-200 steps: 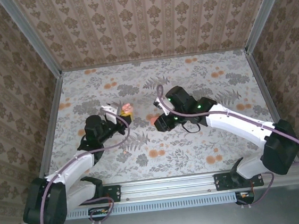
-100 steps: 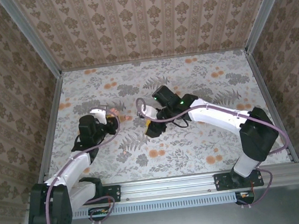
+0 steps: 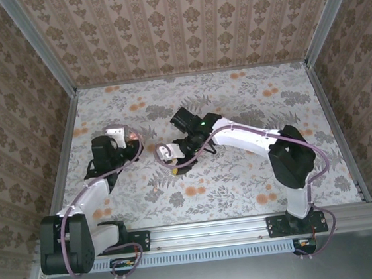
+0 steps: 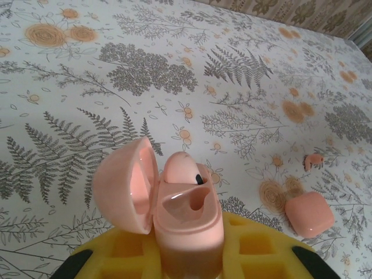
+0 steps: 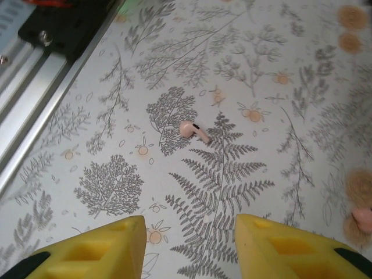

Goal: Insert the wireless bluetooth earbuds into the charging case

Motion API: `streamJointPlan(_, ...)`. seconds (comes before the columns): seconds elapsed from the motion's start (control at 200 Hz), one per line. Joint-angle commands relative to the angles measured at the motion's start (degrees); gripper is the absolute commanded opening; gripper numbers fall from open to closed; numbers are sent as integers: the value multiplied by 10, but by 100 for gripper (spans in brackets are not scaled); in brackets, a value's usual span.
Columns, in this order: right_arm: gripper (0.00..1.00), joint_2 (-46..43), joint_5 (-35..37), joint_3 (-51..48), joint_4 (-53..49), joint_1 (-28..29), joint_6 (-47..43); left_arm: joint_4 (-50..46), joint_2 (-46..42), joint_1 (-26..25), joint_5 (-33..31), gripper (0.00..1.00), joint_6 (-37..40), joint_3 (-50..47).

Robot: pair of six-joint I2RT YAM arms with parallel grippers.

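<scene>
Floral-print tabletop [image 3: 234, 94] inside damask-papered walls [image 3: 180, 20], aluminium rail [image 3: 209, 230] along near edge

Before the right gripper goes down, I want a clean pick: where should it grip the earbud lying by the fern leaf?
Likely straight down from above, closing across the rounded head of the earbud; its thin stem points lower right, lies flat and offers little to pinch.

The left arm [image 3: 89, 197] and the right arm [image 3: 249, 136] are each built of glossy white links joined by bulky black motor housings, with a mauve cable [image 3: 70, 208] looping along them. A small green light [image 3: 202, 119] glows on the right wrist. The right gripper [image 5: 189, 244] and the left gripper [image 4: 189, 253] carry yellow fingers [image 5: 93, 247] moulded with square recesses and black tip inserts.
</scene>
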Motion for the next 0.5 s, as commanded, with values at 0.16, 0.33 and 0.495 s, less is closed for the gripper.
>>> streamJointPlan(0.16,45,70,32,63,-64,29,-173,-37,22,31,38,13,-22,38)
streamJointPlan(0.33,45,115,16,98,-72,40,-193,-40,32,41,44,13,-27,43)
streamJointPlan(0.495,44,158,-4,130,-88,53,-206,-39,36,48,37,13,-30,39)
